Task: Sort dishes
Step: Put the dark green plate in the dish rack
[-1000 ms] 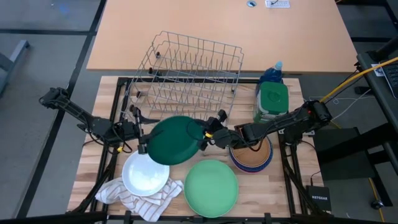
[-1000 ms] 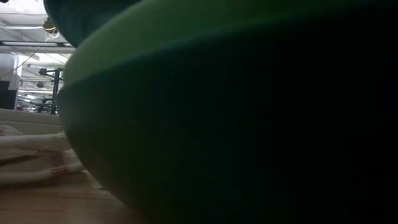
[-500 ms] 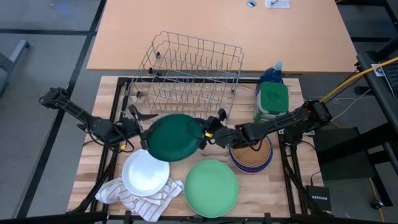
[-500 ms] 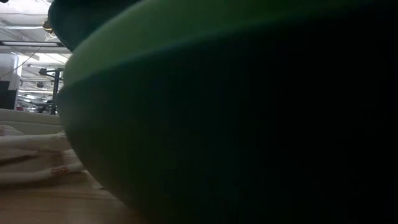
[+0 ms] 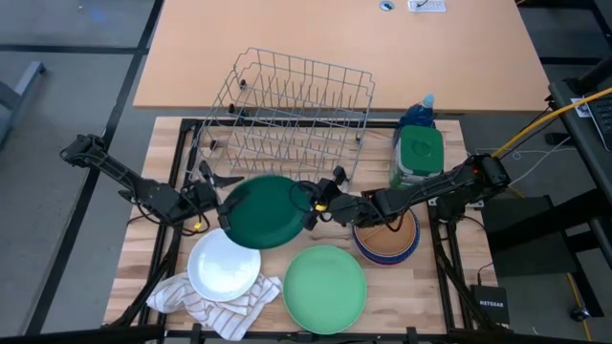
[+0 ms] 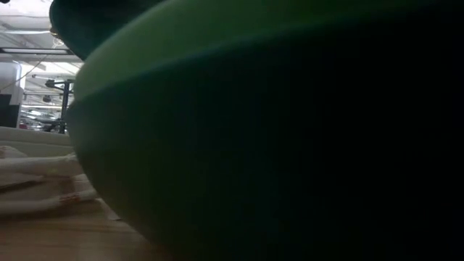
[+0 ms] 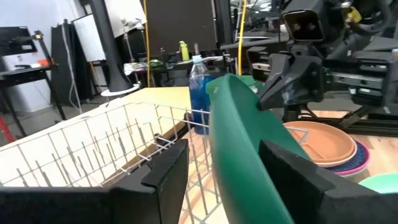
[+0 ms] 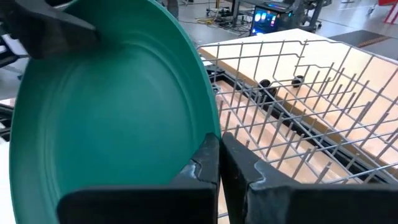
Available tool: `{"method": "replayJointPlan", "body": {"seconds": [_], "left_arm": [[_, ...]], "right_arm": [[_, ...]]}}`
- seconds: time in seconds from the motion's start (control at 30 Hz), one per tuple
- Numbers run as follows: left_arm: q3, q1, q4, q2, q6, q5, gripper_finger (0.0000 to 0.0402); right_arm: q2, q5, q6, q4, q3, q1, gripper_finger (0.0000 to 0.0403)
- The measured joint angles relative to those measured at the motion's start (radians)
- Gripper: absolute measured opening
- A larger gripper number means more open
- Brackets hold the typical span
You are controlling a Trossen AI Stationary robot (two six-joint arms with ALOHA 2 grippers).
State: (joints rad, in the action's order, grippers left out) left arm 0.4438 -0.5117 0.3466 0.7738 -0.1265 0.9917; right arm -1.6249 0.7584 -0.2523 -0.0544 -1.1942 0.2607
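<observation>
A dark green plate (image 5: pixel 266 210) hangs tilted above the table, just in front of the wire dish rack (image 5: pixel 287 115). My right gripper (image 5: pixel 316 204) is shut on the plate's right rim. My left gripper (image 5: pixel 218 212) is open, with one finger on each side of the left rim (image 7: pixel 233 143); a gap shows beside one finger, and I cannot tell whether the other touches. A white plate (image 5: pixel 224 268) and a light green plate (image 5: pixel 325 289) lie flat near the front edge. A tan-brown bowl (image 5: pixel 387 237) sits in a stack of bowls at the right. My right gripper pinches the dark green plate's rim (image 8: pixel 210 127) between its two fingers, on the plate's right side. The fingers come nearly level from the table's right. The plate is lifted clear of the table and tilted, its hollow face toward this gripper.
A green-lidded container (image 5: pixel 419 153) and a blue bottle (image 5: pixel 419 113) stand right of the rack. A striped cloth (image 5: pixel 201 301) lies at the front left, partly under the white plate. In the low view the light green plate (image 6: pixel 254 145) blocks nearly everything.
My left gripper has turned at the wrist, and its fingers have swung a little toward the table's far edge along the plate's left rim. The dark green plate has hardly moved. The right gripper keeps its hold.
</observation>
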Motion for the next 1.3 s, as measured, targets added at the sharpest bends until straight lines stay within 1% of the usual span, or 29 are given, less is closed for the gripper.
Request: {"method": "replayJointPlan", "body": {"seconds": [0.1,0.17,0.3,0.47,0.53,0.63,0.93,1.03,1.17,1.3], "left_arm": [[0.0,0.0,0.0,0.0,0.0,0.007,0.0177],[0.0,0.0,0.0,0.0,0.0,0.007,0.016],[0.0,0.0,0.0,0.0,0.0,0.007,0.0106],[0.0,0.001,-0.002,-0.001,-0.003,0.026,0.0024],[-0.003,0.001,-0.01,-0.001,-0.004,0.036,0.001],[-0.003,0.0,-0.009,-0.001,-0.005,0.036,0.0014],[-0.003,-0.001,-0.009,0.0,-0.01,0.063,0.0005],[-0.003,-0.001,-0.007,0.0,-0.019,0.066,0.0005],[-0.003,0.0,0.003,0.0,-0.022,0.067,0.0004],[-0.002,-0.001,0.02,-0.001,-0.031,0.103,0.0003]], "right_arm": [[0.0,-0.01,0.0,0.0,0.0,0.0,0.0004],[0.0,-0.026,0.0,-0.001,0.0,0.0,0.0004],[0.0,-0.055,-0.001,-0.006,0.0,0.0,0.0004],[0.0,-0.095,-0.002,-0.005,0.0,0.001,0.0004],[0.002,-0.106,-0.004,-0.005,0.0,0.002,0.0005],[0.003,-0.124,-0.002,-0.007,0.0,0.002,0.0005],[0.003,-0.162,-0.002,-0.007,0.0,0.0,0.0009],[0.003,-0.176,-0.001,-0.007,0.0,0.0,0.0028],[0.002,-0.185,-0.001,-0.017,0.0,0.0,0.0071],[0.001,-0.18,0.0,-0.083,0.0,0.0,0.0108]]}}
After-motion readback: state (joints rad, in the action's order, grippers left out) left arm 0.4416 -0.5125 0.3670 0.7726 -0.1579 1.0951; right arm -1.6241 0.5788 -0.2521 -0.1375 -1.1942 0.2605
